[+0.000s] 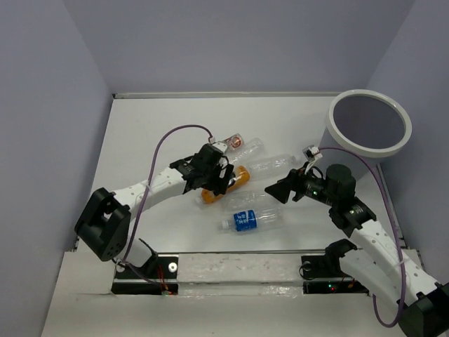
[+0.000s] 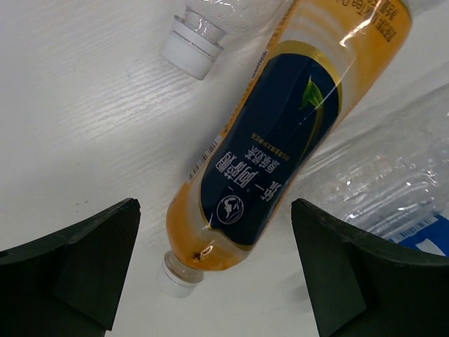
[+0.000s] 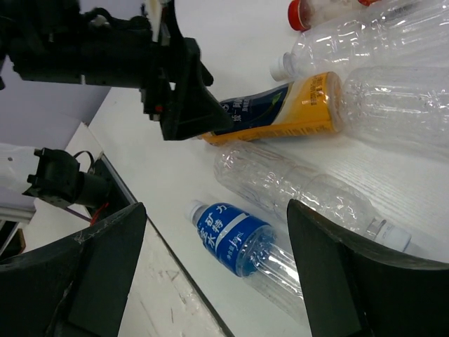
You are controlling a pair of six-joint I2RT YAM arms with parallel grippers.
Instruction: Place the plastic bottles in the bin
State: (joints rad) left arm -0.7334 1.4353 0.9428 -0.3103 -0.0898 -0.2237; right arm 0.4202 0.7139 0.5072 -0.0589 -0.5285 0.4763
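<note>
Seen from above, the left arm hides part of the orange plastic bottle with a blue label (image 2: 273,140). Its capped end lies on the white desk (image 2: 84,105) between the left jaws, which are spread wide and touch nothing. The right jaws gape empty near a plain clear plastic bottle (image 3: 295,186). The round grey, white-rimmed bin (image 1: 370,93) stands far right.

A: What is there around the work area?

B: A flat white table top (image 1: 154,133) with a fine grain like wood, which shows best in the left wrist view. 3 plain pale lilac-grey walls close it in: a back wall (image 1: 238,42), a left wall (image 1: 42,140) and a right wall (image 1: 424,63).

A: And at the edges?

B: A shiny strip (image 1: 238,270) runs across the near edge. A thin grey line (image 1: 224,95) lies where the table meets the back wall.
</note>
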